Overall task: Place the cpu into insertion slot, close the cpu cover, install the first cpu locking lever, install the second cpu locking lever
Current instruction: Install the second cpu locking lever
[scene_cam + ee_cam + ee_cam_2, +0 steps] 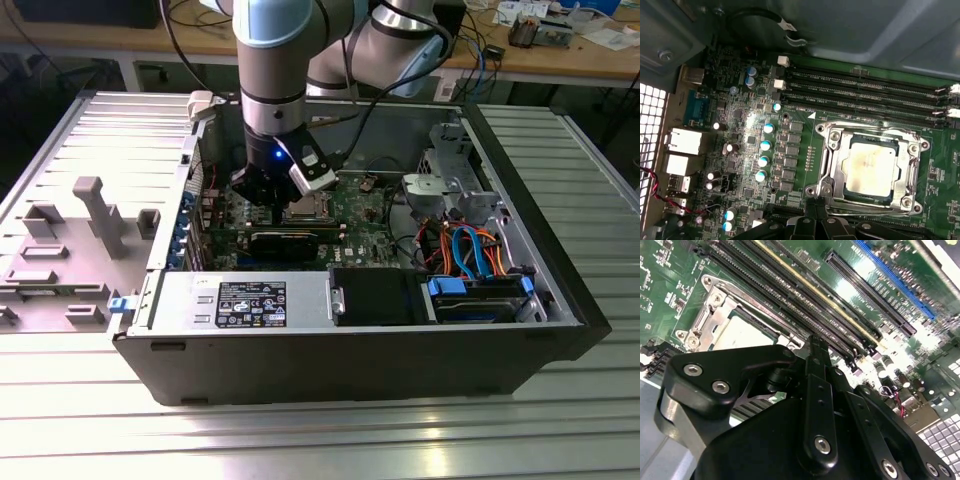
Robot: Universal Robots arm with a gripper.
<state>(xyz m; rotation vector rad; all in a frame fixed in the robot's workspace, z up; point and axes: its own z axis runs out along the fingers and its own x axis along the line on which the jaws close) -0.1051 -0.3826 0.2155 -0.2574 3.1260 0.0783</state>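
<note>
The cpu (872,167), a pale silver square, lies in the insertion slot (308,208) on the green board. The cpu cover (836,156), a silver frame, lies flat around it, with the chip's face showing through its window. Thin metal lever rods run along two opposite sides of the frame, one (865,125) by the memory slots, the other (875,206) on the gripper's side. My gripper (815,202) hovers at the socket's corner beside that second rod, fingers together with nothing visibly between them. In the second wrist view the gripper (812,342) points beside the cpu (742,332).
Long black memory slots (865,90) run beside the socket. A row of blue-topped capacitors (764,145) stands on its other side. The computer case wall (520,180), a drive cage (450,170) and orange and blue cables (470,250) lie toward the exterior view's right.
</note>
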